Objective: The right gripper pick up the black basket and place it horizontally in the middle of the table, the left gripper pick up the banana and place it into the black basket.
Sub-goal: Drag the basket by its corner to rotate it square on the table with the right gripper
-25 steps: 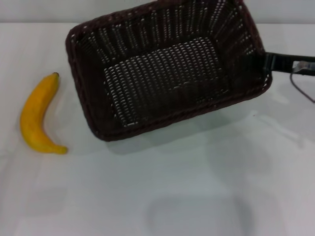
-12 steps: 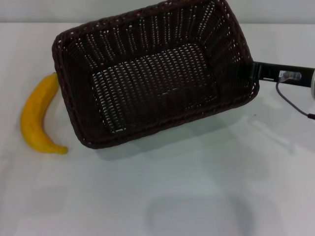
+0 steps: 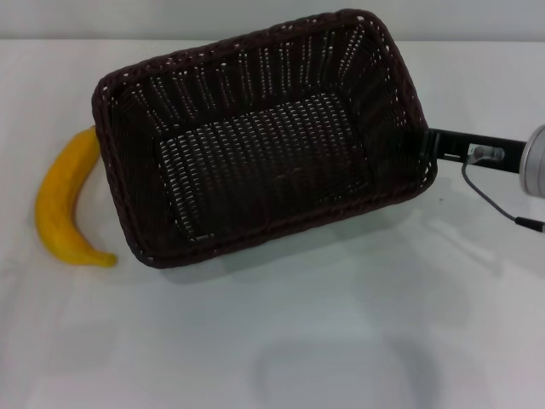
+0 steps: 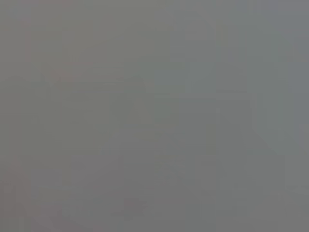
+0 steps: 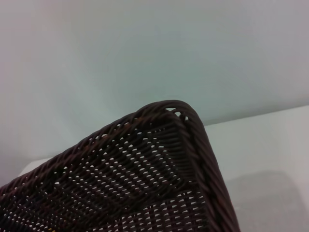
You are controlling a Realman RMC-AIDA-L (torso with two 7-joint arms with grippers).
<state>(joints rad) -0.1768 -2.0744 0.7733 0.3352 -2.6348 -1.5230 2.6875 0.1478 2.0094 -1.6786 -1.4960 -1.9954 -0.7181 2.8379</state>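
Note:
The black basket (image 3: 264, 162) is empty and hangs tilted and skewed above the white table (image 3: 298, 341), casting a shadow below it. My right gripper (image 3: 430, 149) is shut on its right-hand rim near the front corner, with the silver arm at the right edge of the head view. The banana (image 3: 58, 204) lies on the table at the left; the basket's left corner covers its upper tip. The right wrist view shows a corner of the basket (image 5: 145, 179) close up. My left gripper is out of view; the left wrist view shows only plain grey.
A thin cable (image 3: 485, 196) loops below the right gripper. The table's far edge (image 3: 51, 39) runs behind the basket. White tabletop lies in front of the basket.
The basket has moved left and slightly toward me with the right gripper; its left corner now overlaps the banana's upper tip. The silver arm has come into view. The banana has not moved.

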